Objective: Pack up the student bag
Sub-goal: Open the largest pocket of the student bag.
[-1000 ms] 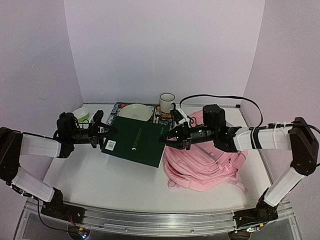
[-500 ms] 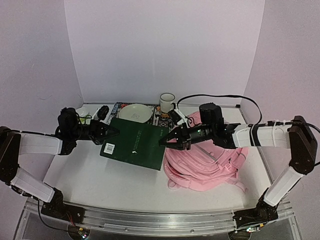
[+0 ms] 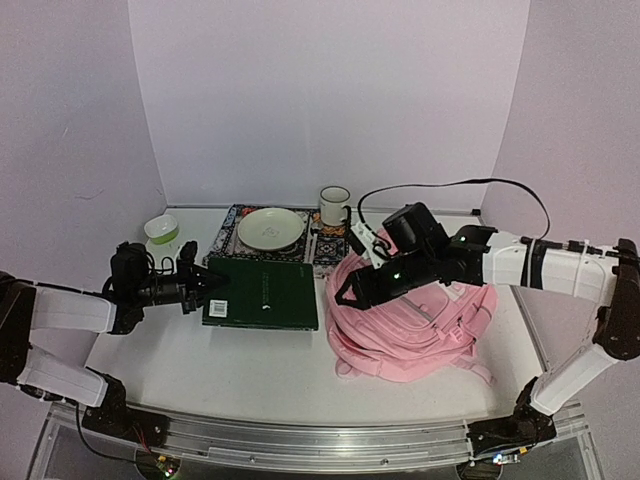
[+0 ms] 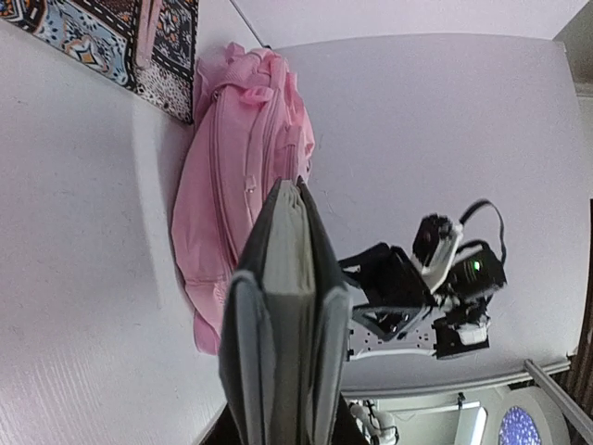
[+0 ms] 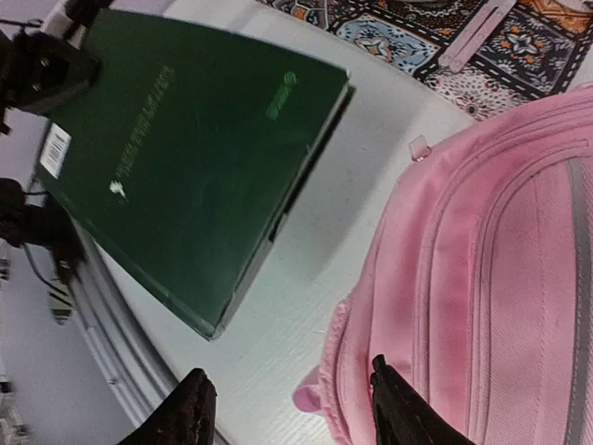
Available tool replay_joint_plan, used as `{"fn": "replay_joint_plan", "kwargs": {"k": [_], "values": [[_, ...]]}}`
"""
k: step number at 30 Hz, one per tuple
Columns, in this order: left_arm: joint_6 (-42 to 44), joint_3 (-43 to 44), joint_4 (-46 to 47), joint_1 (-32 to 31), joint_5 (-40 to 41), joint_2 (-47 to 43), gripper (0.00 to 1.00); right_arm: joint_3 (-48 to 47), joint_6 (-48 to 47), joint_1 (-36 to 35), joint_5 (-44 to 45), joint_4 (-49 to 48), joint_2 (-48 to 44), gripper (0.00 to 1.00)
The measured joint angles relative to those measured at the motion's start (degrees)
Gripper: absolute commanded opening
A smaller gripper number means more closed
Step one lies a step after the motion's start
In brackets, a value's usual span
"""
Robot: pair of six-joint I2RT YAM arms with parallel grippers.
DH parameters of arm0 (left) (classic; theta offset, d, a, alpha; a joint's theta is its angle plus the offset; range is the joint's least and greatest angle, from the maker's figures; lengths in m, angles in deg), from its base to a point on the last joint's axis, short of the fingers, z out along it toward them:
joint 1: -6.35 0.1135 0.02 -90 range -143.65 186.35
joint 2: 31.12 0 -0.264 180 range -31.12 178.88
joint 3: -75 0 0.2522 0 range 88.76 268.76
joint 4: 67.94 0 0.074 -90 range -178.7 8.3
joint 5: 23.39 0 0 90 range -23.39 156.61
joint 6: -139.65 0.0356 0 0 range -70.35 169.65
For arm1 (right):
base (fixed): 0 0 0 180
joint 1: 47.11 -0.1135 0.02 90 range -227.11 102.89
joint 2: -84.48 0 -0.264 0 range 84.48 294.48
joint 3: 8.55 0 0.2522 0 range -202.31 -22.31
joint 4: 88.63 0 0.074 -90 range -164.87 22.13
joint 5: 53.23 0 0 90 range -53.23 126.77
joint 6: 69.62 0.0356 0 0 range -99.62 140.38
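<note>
Having released the green book (image 3: 262, 294), right tool (image 3: 347, 293) retreated (left tool (image 3: 208, 292) holds).

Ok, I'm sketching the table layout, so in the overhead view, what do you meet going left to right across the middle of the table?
left gripper → green book → student bag
</note>
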Motion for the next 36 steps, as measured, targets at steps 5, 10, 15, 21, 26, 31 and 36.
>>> {"fn": "replay_joint_plan", "kwargs": {"k": [5, 10, 15, 21, 26, 31, 36], "values": [[-2.3, -3.4, -0.1, 0.0, 7.3, -4.1, 0.0, -2.7, -6.7, -9.4, 18.6, 8.5, 0.4, 0.63], [-3.9, -5.7, -0.1, 0.0, 12.2, -4.8, 0.0, -8.0, -10.4, -16.5, 33.7, 15.1, 5.3, 0.63], [-4.5, -7.1, -0.8, 0.0, 14.9, -4.8, 0.0, -11.5, -11.7, -19.6, 42.2, 19.7, 12.5, 0.63], [-4.6, -7.2, -1.0, 0.0, 15.7, -4.9, 0.0, -15.3, -11.5, -21.0, 51.0, 24.4, 21.3, 0.62], [-4.6, -7.3, -1.1, 0.0, 15.7, -5.0, 0.0, -16.9, -11.6, -21.1, 56.4, 26.6, 25.3, 0.62], [-4.9, -7.8, -1.1, -0.2, 15.7, -6.3, 0.0, -19.3, -11.4, -21.1, 60.9, 28.8, 29.1, 0.35], [-5.0, -8.0, -1.1, -2.0, 15.7, -6.9, 0.0, -22.5, -10.9, -21.4, 62.4, 32.4, 30.2, 0.0]]}}
